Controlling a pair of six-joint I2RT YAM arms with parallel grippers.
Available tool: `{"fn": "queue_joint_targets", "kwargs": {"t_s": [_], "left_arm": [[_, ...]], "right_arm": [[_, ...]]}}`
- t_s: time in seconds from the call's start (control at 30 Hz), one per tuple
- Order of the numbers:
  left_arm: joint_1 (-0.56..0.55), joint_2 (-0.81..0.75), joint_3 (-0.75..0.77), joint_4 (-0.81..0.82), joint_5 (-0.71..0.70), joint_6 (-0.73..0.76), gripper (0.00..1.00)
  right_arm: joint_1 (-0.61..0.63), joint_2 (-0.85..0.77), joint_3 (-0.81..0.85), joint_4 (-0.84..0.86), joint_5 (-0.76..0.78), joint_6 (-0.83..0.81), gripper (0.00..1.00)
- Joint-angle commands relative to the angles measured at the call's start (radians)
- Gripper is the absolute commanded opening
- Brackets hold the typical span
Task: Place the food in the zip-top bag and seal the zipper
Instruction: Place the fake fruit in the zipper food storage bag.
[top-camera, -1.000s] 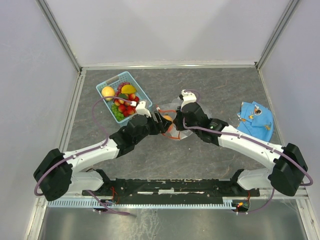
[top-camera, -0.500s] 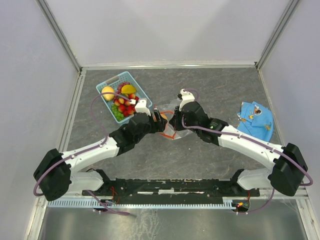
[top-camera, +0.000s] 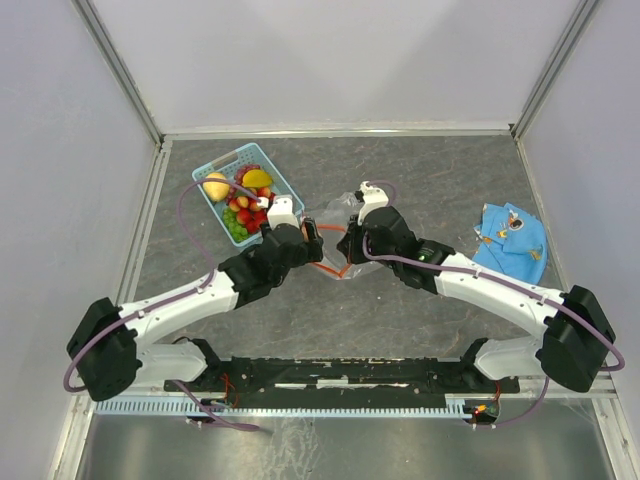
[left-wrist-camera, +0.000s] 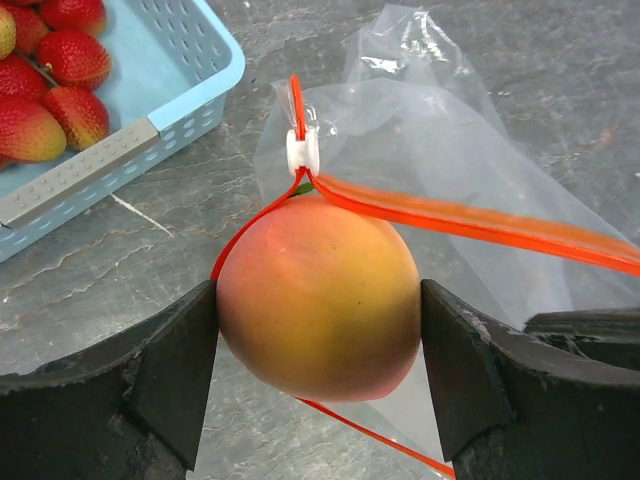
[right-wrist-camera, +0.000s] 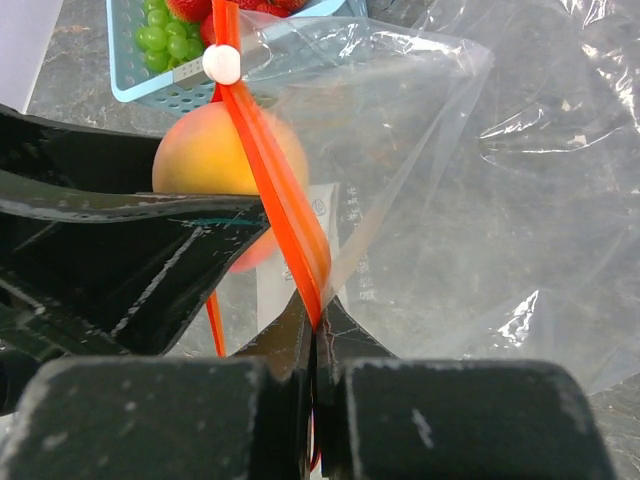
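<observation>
While the peach (left-wrist-camera: 318, 300) is carried at the mouth of the bag (left-wrist-camera: 450, 150), the step in hand is judged to be loading of the food; sealing is not yet due.

**Left gripper (left-wrist-camera: 318, 320).** The jaws are spread wide and are clamped on the two sides of the peach, which fills the centre of the left wrist view. It is held clear of the desk (left-wrist-camera: 560, 60).

**Right gripper (right-wrist-camera: 312, 330).** The jaws are pressed together and pinch the zipper (right-wrist-camera: 285, 215) at lower centre of the right wrist view, so that one lip of the bag is lifted.

**Bag.** The bag is seen at centre of the top view, between the two grippers. The zipper is parted. One strip runs from the white slider (left-wrist-camera: 302, 150) over the top of the peach toward the right edge of the frame. The other curves round its left side and passes beneath it. The peach therefore appears to sit within the open mouth, though its depth inside the film cannot be told.

**Other food.** Strawberries (left-wrist-camera: 60, 100) are seen in the basket (left-wrist-camera: 190, 110), at the upper left of both wrist views, and grapes in the right one only.

**Next move.** The peach is to be advanced past both strips into the body of the bag, and the left jaws are to be released only once it is fully inside. The pinch on the zipper should be kept so that the mouth is not allowed to collapse.
</observation>
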Motion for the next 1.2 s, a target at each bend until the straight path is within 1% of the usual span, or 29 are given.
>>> {"fn": "queue_joint_targets", "kwargs": {"t_s": [0.0,0.17,0.37,0.5,0.57,0.63,0.8,1.0,1.17], "left_arm": [[0.001,-0.09,-0.005,0.028,0.02,0.033,0.68],[0.002,-0.1,-0.026,0.107,0.14,0.03,0.7],[0.001,-0.072,-0.035,0.142,0.208,-0.005,0.7],[-0.002,-0.055,-0.028,0.145,0.2,-0.007,0.74],[-0.002,-0.046,-0.02,0.133,0.197,-0.01,0.78],[-0.003,-0.044,-0.011,0.109,0.182,-0.013,0.85],[-0.002,-0.089,0.011,0.036,0.142,-0.018,0.93],[-0.002,-0.184,0.02,-0.04,0.139,-0.02,0.95],[0.001,-0.232,0.012,-0.134,0.078,-0.029,0.93]], "right_arm": [[0.001,-0.006,0.011,0.062,-0.002,0.017,0.01],[0.001,0.003,0.008,0.087,-0.016,0.026,0.02],[0.002,0.011,0.012,0.101,-0.024,0.029,0.02],[0.001,0.012,0.009,0.102,-0.034,0.032,0.02],[0.001,0.008,0.006,0.1,-0.035,0.031,0.02],[0.001,0.001,0.001,0.097,-0.031,0.028,0.02],[-0.001,-0.012,-0.006,0.087,-0.012,0.019,0.02],[0.0,-0.015,-0.008,0.076,0.004,0.006,0.02],[-0.001,-0.021,-0.009,0.067,0.014,-0.007,0.01]]}}
